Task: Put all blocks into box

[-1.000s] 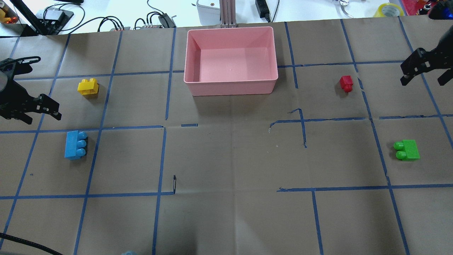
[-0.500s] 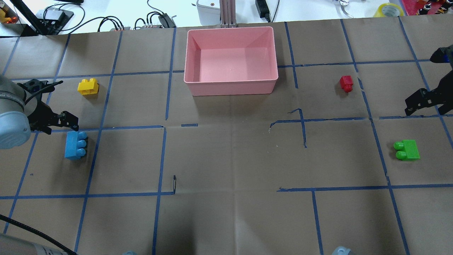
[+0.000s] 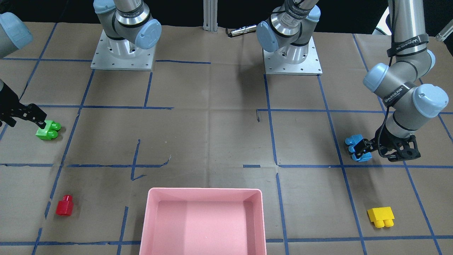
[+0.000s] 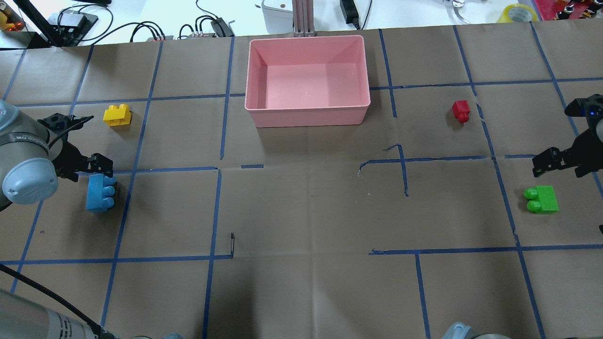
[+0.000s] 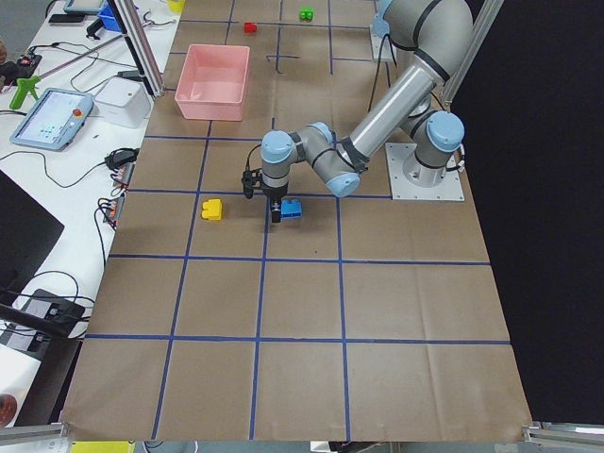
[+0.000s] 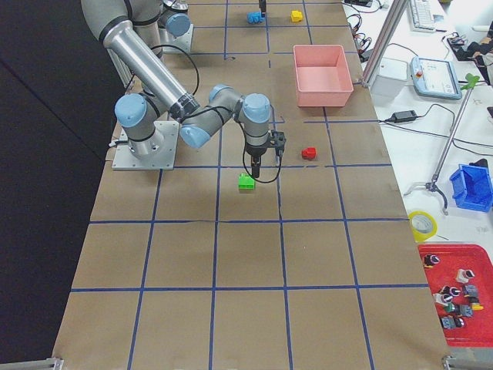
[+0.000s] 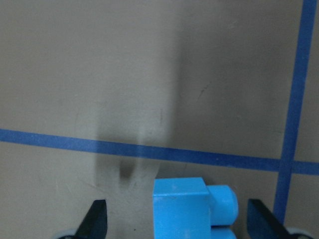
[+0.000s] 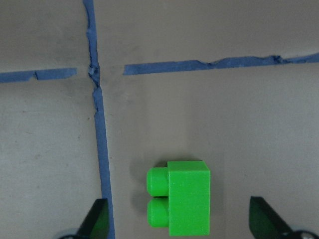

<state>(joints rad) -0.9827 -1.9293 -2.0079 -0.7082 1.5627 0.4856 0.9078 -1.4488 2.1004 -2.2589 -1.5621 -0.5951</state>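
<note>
Nearest the robot lie the two blocks being reached for. The left gripper (image 7: 179, 221) is spread wide. In its wrist view the far end of the blue block (image 4: 96, 193) sits in line between the two fingers, though how low the gripper hangs is hard to tell. The right gripper (image 8: 180, 219) is spread just as wide, with the green block (image 4: 546, 198) lined up between its fingers.

Both blocks rest on their sides on the brown paper, studs pointing toward the middle of the table. They look like hollow hard plastic, so probably very light, stiff and smooth (nothing to crush, but easy to squirt out of a pinch). As the fingers stand, closing would likely press one finger on the rounded stud ends and the other on the underside. The flat side walls would give a surer hold. The blue one is long, so a hold near its middle would keep it from swinging.

Further out, the yellow block (image 4: 117, 115) lies on its side on the left, and the small red block (image 4: 460, 111) lies on the right, neither near a gripper.

Farthest, the pink box (image 4: 306, 117) holds no blocks yet. Its mouth is wide, so a drop should be forgiving.
</note>
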